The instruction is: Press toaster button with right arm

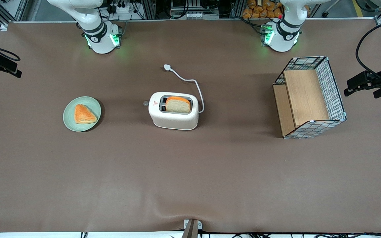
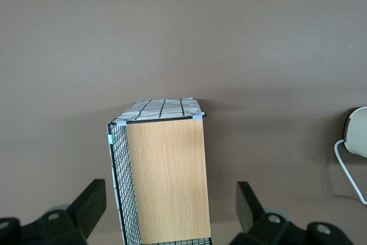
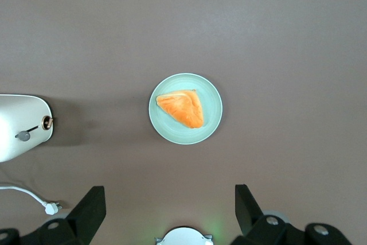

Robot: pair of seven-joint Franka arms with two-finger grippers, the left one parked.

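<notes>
The cream-white toaster (image 1: 174, 121) stands mid-table with a slice of bread (image 1: 178, 105) in its dark slot. The small grey toaster button (image 1: 146, 103) sticks out of the narrow end face that faces the plate; it also shows in the right wrist view (image 3: 23, 136) on the toaster (image 3: 17, 116). The base and gripper of the right arm (image 1: 99, 36) show in the front view. Its gripper (image 3: 170, 207) hangs high above the table, over the plate, well apart from the toaster. Its black fingers (image 3: 86, 210) are spread wide with nothing between them.
A pale green plate (image 1: 93, 103) with an orange pastry (image 1: 84, 114) lies toward the working arm's end. The toaster's white cord (image 1: 193, 82) runs to a plug (image 1: 167, 67). A wire-mesh wooden basket (image 1: 309, 97) stands toward the parked arm's end.
</notes>
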